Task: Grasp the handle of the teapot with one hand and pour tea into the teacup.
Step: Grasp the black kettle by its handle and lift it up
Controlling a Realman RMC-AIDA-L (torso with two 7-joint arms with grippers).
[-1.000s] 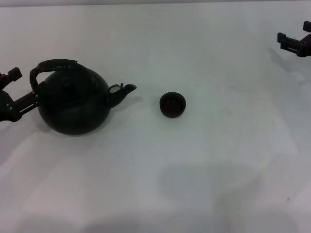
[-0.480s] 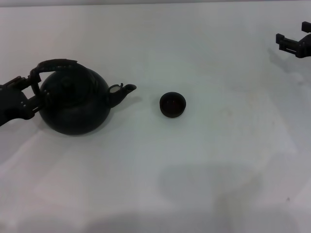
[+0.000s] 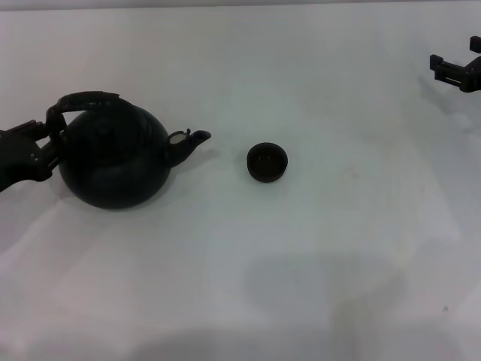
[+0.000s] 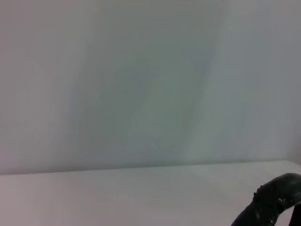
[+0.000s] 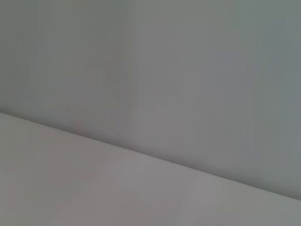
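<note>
Jaws on the left gripper [image 3: 46,139] sit at the near end of the handle [image 3: 83,101], but whether they have closed on it I cannot tell. So the grasp looks under way at best; nothing is lifted, nothing poured. On the white counter [image 3: 301,256] the teapot [image 3: 114,159] stands upright at the left, spout toward the teacup [image 3: 267,162] just beyond it. Farthest off, the right gripper [image 3: 458,69] waits parked at the far right edge, its jaws also unclear.
</note>
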